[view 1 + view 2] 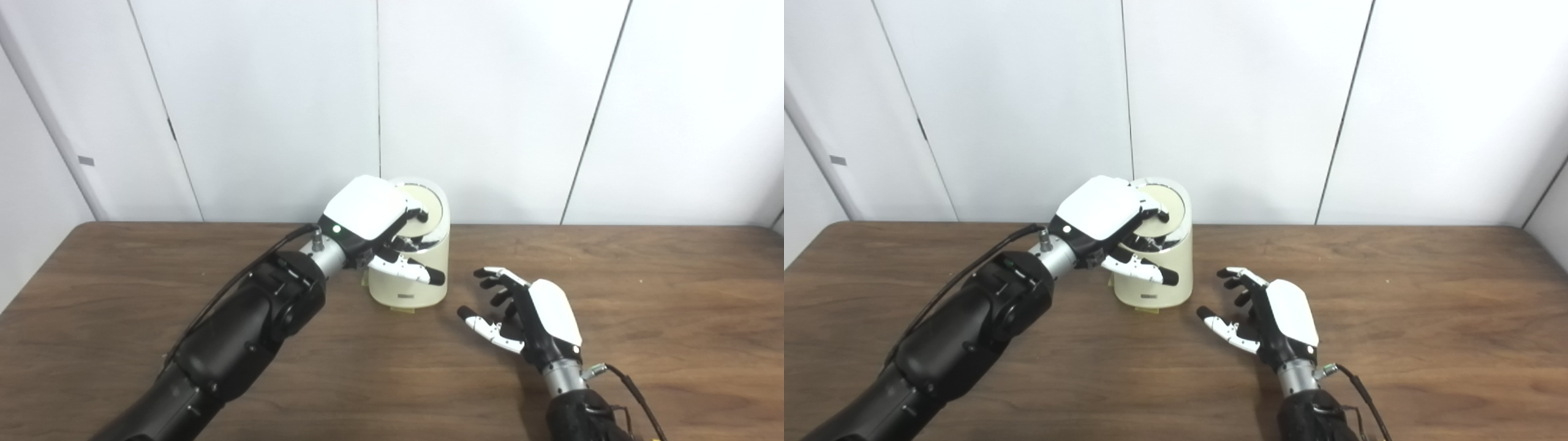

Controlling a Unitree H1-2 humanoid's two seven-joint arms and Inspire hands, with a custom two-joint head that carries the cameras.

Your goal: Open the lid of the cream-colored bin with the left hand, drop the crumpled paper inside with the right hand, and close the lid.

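A cream-colored cylindrical bin [416,278] stands on the wooden table [674,294] near the back wall. Its round lid [429,208] lies on top, tilted a little toward me. My left hand [373,223] lies over the bin's top left, fingers resting on the lid and thumb reaching across the bin's front. My right hand [520,315] hovers low over the table to the right of the bin, open and empty, palm turned toward the bin. No crumpled paper shows in either view.
White wall panels [490,92] rise right behind the table's back edge. A small yellowish tab [401,309] sticks out under the bin's base. The table's right edge shows in the right eye view [1543,257].
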